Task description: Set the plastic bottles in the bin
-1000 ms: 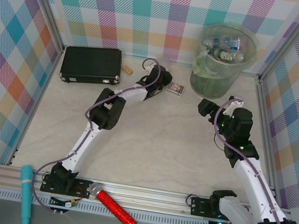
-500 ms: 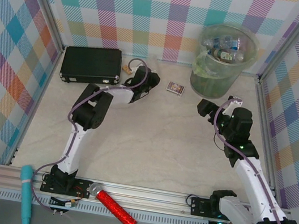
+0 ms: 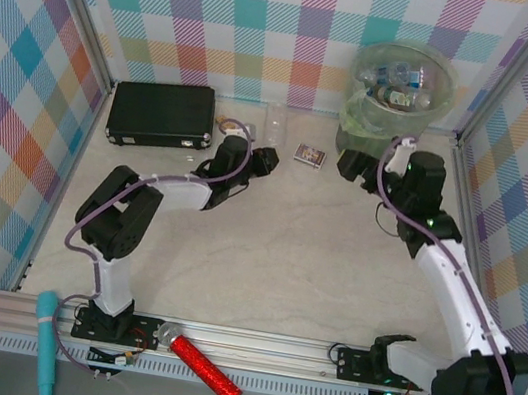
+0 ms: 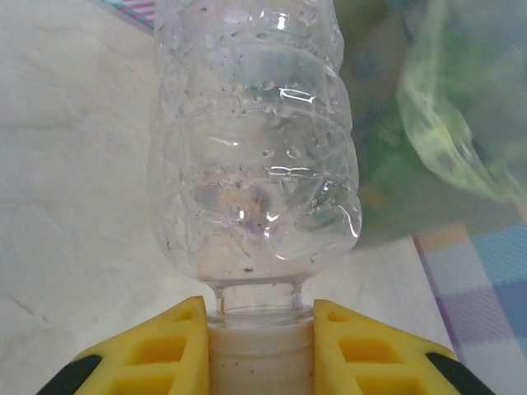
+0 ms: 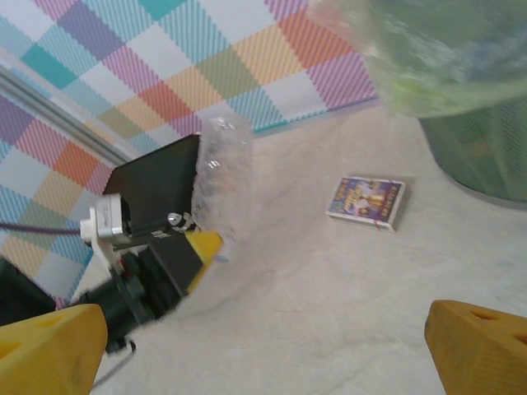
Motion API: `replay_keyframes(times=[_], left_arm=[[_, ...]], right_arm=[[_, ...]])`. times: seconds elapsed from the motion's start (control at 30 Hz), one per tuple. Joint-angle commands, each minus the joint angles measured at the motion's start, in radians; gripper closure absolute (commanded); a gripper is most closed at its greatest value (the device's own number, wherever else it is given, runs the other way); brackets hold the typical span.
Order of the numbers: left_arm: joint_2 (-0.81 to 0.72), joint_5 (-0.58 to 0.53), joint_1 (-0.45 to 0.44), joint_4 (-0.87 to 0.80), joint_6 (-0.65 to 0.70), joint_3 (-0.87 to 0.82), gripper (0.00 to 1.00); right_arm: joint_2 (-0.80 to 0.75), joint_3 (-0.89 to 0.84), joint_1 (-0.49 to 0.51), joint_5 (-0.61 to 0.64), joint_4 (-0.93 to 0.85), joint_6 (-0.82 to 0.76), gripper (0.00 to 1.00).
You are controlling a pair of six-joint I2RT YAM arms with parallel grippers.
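A clear ribbed plastic bottle [image 4: 255, 156] with a white cap sits between the yellow fingers of my left gripper [image 4: 259, 346], which is shut on the cap and neck. From above, that bottle [image 3: 274, 123] points toward the back wall, just beyond the left gripper [image 3: 267, 151]. The greenish bin [image 3: 390, 143] stands at the back right, with several bottles [image 3: 395, 83] inside. My right gripper [image 3: 348, 163] is open and empty at the bin's foot. In the right wrist view, the held bottle [image 5: 222, 173] is blurred and the bin [image 5: 461, 99] is at upper right.
A flat black case [image 3: 162, 113] lies at the back left, with a small tan object [image 3: 226, 123] beside it. A small printed box [image 3: 310, 155] lies between the two grippers. A red glittery cylinder [image 3: 205, 368] and a teal tool [image 3: 46, 344] rest on the front rail.
The left arm folded back and its gripper drew left, with the clear bottle now visible beyond it. The right gripper moved up and back to the bin's foot.
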Motion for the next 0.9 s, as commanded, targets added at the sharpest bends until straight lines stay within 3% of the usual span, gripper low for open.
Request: replay_keyframes(times=[0.0,0.13,0.37,0.57,0.87], left_arm=[[-0.110,0.007,-0.047,0.033,0.128,-0.068,0.72],[-0.212,-0.021,-0.108,0.017,0.195,-0.145,0.71],[-0.335,-0.018,-0.179,-0.013,0.269,-0.209,0.71],[-0.393,-0.042,-0.235,-0.073,0.343,-0.215,0.71],[-0.423,-0.030,-0.267,-0.102,0.379,-0.211,0.71]], right_arm=[[0.087,0.144,0.013,-0.077,-0.129,-0.039,0.01],[0.223,0.335,0.027,-0.189,-0.276,-0.086,0.01],[0.407,0.557,0.066,-0.282,-0.447,-0.132,0.12],[0.494,0.631,0.076,-0.373,-0.488,-0.120,0.13],[0.539,0.664,0.086,-0.378,-0.543,-0.142,0.17]])
